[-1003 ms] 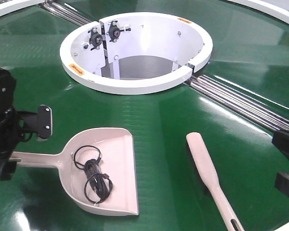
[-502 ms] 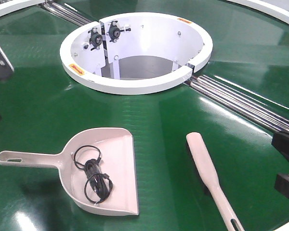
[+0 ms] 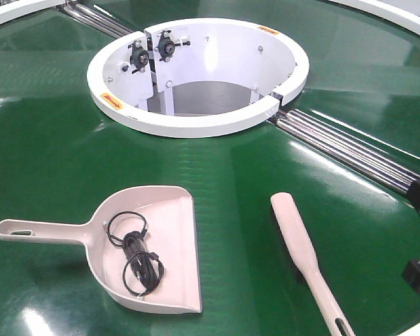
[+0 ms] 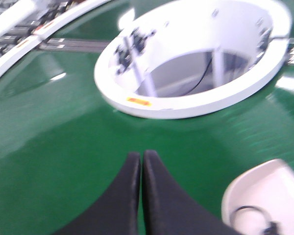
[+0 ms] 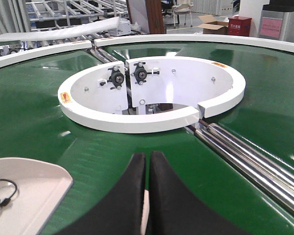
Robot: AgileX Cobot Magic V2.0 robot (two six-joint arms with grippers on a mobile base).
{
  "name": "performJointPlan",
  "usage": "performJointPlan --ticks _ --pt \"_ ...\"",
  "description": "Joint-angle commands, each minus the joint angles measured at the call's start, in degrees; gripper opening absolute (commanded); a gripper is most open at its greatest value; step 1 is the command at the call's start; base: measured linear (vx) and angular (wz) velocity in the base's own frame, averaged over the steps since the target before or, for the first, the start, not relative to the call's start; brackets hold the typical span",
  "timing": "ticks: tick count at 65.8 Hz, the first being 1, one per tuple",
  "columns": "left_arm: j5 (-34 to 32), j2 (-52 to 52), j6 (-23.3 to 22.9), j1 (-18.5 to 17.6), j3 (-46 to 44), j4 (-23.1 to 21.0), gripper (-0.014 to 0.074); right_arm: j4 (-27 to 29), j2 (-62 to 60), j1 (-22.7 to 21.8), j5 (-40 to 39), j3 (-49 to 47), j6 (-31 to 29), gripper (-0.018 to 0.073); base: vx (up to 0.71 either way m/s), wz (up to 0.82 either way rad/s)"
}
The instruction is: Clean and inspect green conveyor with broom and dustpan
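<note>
Broom (image 3: 302, 246) handle end cut off; dustpan (image 4: 267, 196) blurred, perhaps holding cable (image 3: 135, 253).

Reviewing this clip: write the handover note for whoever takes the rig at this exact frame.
Left end effector: shut, empty, hovering above the belt near the dustpan's back rim.
Right end effector: shut, empty, above the belt facing the white ring hub.
Dustpan: flat on the green conveyor, handle pointing to the image left, a tangled black cord inside it.
Broom: flat on the belt to the image right of the dustpan, handle toward the camera, apart from it.
Done: cord is in the pan; neither tool is held.
Left: probably inspect the belt for remaining debris, then empty the pan.
</note>
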Motion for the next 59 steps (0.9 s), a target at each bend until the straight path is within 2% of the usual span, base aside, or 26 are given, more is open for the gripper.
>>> performJointPlan --ticks 1,7,14,18,22,59 --pt "-13.5 -5.2 -0.9 -0.5 7.7 -4.7 -0.0024 -0.4 0.0 -0.3 -6.6 1.1 -0.7 -0.0006 0.00 0.00" --pt "-23.9 -10.0 -1.0 -0.5 17.9 -8.1 -0.0024 -0.4 0.0 -0.3 -6.6 2.4 -0.7 -0.0006 0.00 0.00" --pt "-34.8 -13.7 -1.0 -0.5 28.0 -8.1 -0.0024 -0.4 0.0 -0.3 -6.8 2.8 -1.1 -0.0006 0.00 0.00" --pt "-38.2 -15.0 -1.0 -0.5 31.4 -8.1 -0.0024 -0.4 0.1 -0.3 -6.8 2.8 -1.1 -0.0006 0.00 0.00" --pt "-39.7 -15.9 -1.0 -0.5 33.1 -8.1 -0.0024 -0.4 0.1 -0.3 -6.9 2.8 -1.1 -0.0006 0.00 0.00" --pt "-39.6 -16.0 -0.9 -0.5 33.5 -8.1 -0.0024 -0.4 0.1 -0.3 -6.6 2.8 -0.9 -0.0006 0.00 0.00"
